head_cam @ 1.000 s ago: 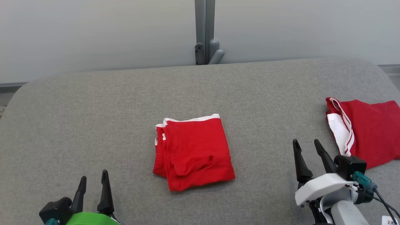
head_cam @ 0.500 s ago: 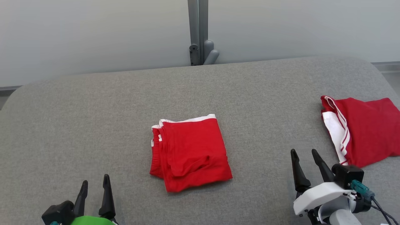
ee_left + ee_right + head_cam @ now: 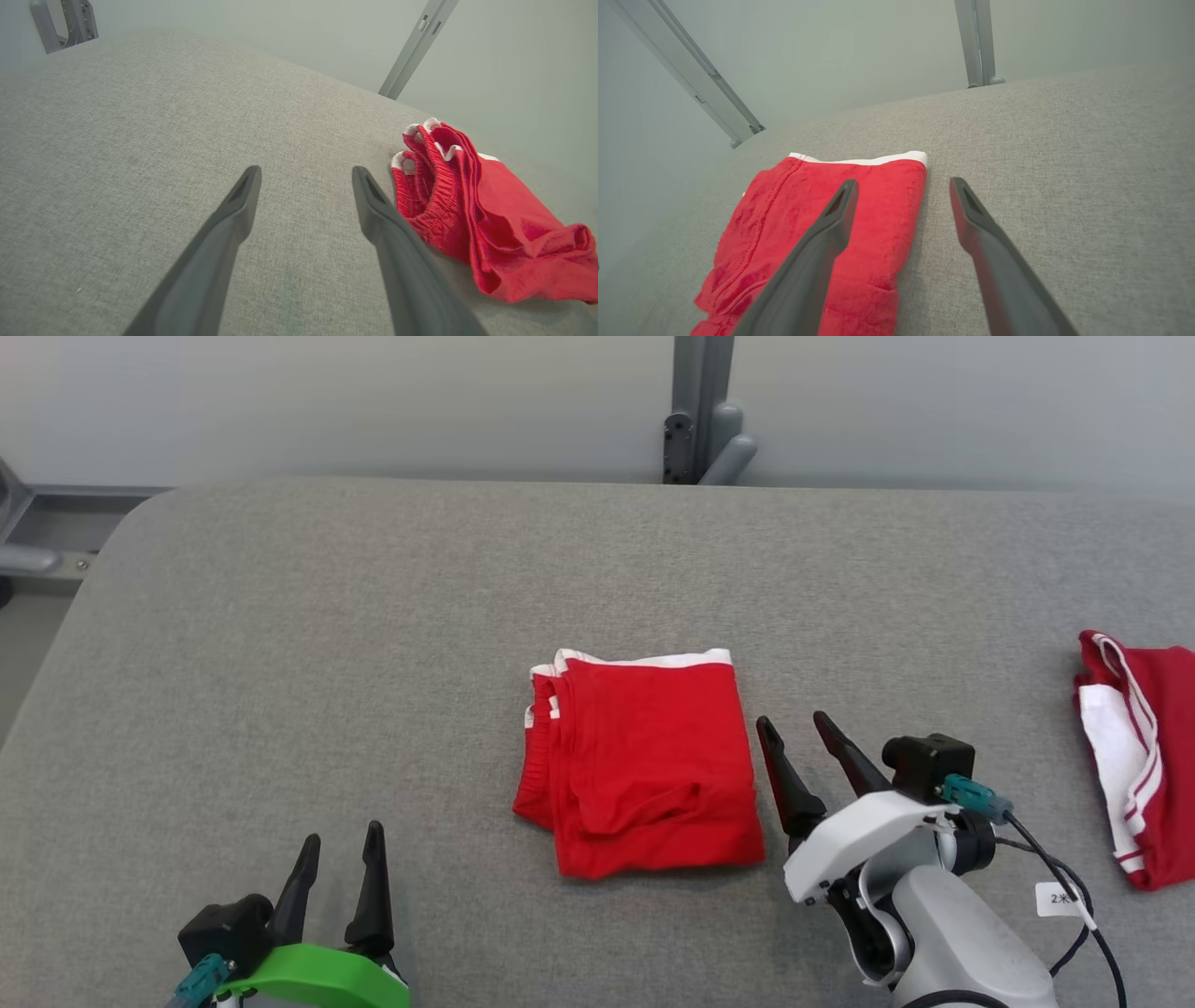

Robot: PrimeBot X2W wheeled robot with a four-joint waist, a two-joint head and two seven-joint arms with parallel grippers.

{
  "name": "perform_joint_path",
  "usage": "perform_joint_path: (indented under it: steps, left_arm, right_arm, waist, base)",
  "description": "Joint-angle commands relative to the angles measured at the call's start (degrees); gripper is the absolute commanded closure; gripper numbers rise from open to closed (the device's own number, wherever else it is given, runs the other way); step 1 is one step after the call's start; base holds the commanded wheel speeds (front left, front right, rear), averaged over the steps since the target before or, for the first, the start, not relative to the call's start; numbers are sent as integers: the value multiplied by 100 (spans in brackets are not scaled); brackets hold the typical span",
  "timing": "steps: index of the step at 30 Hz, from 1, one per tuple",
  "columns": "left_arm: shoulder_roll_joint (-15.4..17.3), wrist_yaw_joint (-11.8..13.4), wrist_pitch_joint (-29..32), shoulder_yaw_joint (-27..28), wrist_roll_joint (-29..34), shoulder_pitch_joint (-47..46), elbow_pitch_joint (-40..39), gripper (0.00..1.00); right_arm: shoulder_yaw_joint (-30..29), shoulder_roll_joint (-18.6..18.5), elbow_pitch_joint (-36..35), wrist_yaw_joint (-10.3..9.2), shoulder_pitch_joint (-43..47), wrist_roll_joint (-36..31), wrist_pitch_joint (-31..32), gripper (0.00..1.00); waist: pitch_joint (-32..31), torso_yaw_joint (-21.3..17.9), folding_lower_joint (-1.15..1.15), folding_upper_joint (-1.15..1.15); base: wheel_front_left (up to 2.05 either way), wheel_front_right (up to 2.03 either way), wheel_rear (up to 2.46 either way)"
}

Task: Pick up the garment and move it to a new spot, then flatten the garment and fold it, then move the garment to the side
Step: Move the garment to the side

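A folded red garment [image 3: 644,765] with a white band along its far edge lies flat near the middle of the grey table [image 3: 373,616], a small crease showing near its front edge. The right end effector [image 3: 791,720], fingers apart and empty, now hangs just beside the garment's right edge. Half a second ago it stood well off to the right. In the right wrist view, that edge falls between the two dark fingers [image 3: 831,233], one of them over the red cloth. Whether either touches it cannot be told. The left end effector [image 3: 344,833], also spread and empty, stays over bare table at the near left, well apart from the garment. The head camera has swung since the earlier frame. The grey post [image 3: 700,411] behind the table and everything on the table sit further right in the picture, and more of the floor beyond the table's far left corner has come into sight. A second red-and-white garment [image 3: 1144,775] at the far right is now largely cut off by the frame edge. The lower layers of the folded garment are hidden. The small tag [image 3: 1060,899] on the right arm's cable is too small to read.
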Motion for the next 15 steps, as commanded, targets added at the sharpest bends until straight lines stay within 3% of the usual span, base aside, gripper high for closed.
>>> perform_joint_path:
  steps: [1, 6, 15]
  left_arm:
    - [23, 11, 4, -30, -25, -115, -19, 0]
    - [24, 11, 4, -74, -76, -177, -49, 0]
    - [23, 11, 4, -97, -105, -273, -94, 0]
  right_arm:
    - [22, -43, 201, -4, -183, 41, -12, 0]
    - [21, -37, 747, -3, -528, 304, -13, 0]
    - [625, -36, 1832, -3, -1003, 901, 0, 0]
  waist:
    - [366, 471, 0, 0]
    - [535, 699, 0, 0]
    - [673, 834, 0, 0]
  base:
    - [0, 0, 0]
    - [0, 0, 0]
    - [0, 0, 0]
